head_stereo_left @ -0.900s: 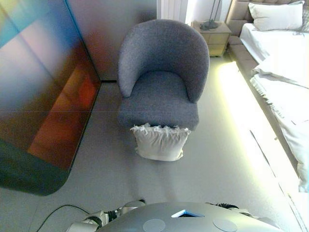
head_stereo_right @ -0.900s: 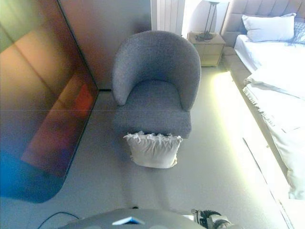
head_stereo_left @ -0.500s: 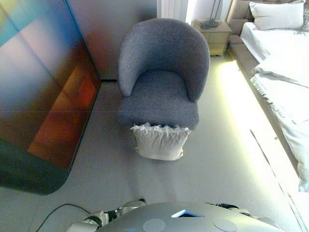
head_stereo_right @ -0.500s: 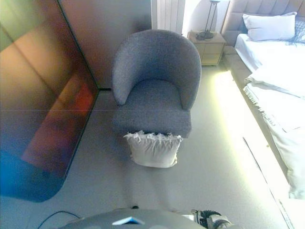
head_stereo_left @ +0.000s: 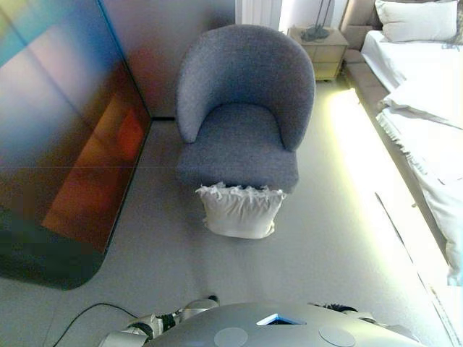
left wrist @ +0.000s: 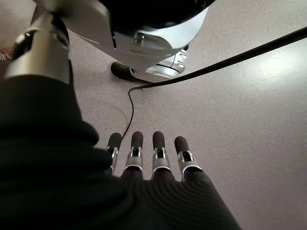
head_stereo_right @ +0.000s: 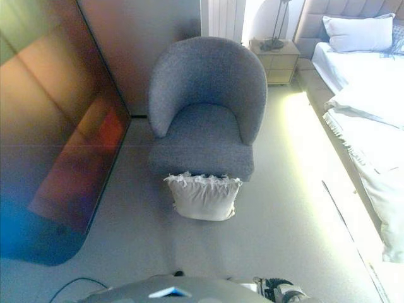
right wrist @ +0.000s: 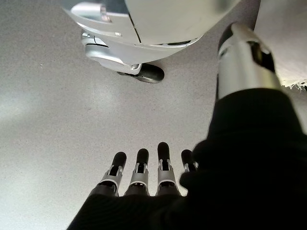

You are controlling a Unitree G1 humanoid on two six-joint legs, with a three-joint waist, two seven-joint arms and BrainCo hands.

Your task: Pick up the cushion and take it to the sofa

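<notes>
Cushion (head_stereo_left: pixel 239 211) on floor (head_stereo_left: pixel 318 246), leaning against grey armchair (head_stereo_left: pixel 242 116), bed (head_stereo_left: pixel 427 108) right

Bedroom at home: bed (head_stereo_right: pixel 369 120) w/ pillow (head_stereo_right: pixel 360 33), nightstand (head_stereo_right: pixel 273 59) & lamp beside it, armchair (head_stereo_right: pixel 205 113) nearby.
</notes>
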